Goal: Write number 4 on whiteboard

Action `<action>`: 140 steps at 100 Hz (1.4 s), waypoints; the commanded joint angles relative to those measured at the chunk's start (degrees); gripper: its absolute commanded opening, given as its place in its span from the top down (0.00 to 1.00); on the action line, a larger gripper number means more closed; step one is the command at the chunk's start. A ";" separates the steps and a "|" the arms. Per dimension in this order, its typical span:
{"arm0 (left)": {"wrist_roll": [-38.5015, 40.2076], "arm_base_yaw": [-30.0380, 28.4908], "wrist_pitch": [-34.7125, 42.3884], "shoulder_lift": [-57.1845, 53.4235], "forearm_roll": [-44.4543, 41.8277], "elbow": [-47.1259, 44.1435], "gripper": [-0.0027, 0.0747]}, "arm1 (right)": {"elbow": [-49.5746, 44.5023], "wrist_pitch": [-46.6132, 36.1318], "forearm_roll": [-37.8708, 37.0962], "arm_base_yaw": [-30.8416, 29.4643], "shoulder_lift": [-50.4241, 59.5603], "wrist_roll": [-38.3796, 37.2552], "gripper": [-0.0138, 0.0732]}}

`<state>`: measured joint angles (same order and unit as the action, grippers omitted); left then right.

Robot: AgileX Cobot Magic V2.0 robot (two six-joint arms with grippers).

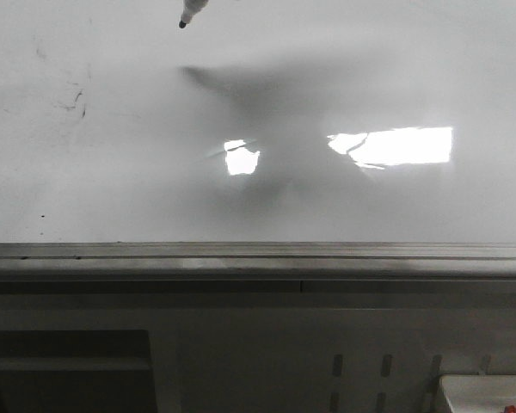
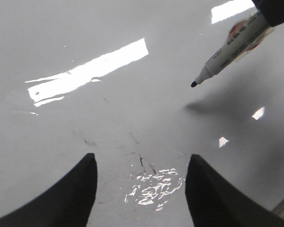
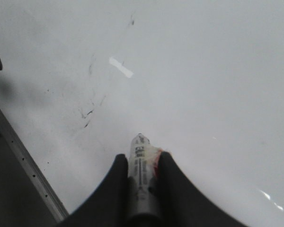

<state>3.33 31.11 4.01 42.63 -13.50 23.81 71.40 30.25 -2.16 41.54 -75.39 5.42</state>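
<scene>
Right wrist view: right gripper (image 3: 142,163) clamps a cylindrical marker (image 3: 141,175) over glossy whiteboard (image 3: 203,71) (left fingers (image 2: 80,189) apart).

The glossy whiteboard (image 1: 344,77) lies flat, bearing faint dark smudges (image 1: 73,99) and bright glare (image 1: 404,146).

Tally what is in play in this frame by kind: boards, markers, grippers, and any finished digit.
Whiteboard: 1
Marker: 1, uncapped, clamped in the right gripper, its tip above the board
Grippers: 2; the left gripper is open and empty
Written number 4: 0, only faint smudges
Total: 4
</scene>
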 commanded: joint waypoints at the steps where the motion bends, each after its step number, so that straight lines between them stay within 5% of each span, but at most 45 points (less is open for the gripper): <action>1: 0.58 -0.28 4.65 -0.36 0.98 1.62 0.47 | 2.69 -4.25 -1.42 -1.34 0.49 0.69 0.92; 59: 0.58 -0.28 4.54 -0.36 0.98 1.62 0.47 | -1.43 0.66 1.72 0.54 -1.82 0.59 0.92; 89: 0.58 -0.28 4.33 -0.36 0.98 1.62 0.47 | -2.45 8.26 1.15 -4.12 4.06 0.59 0.92; 140: 0.58 -0.28 4.33 -0.36 0.98 1.62 0.47 | 3.73 1.96 0.72 -2.11 3.57 0.59 0.92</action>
<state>3.33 30.97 4.13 42.54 -13.27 23.81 72.95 37.43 0.00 39.84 -72.33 5.42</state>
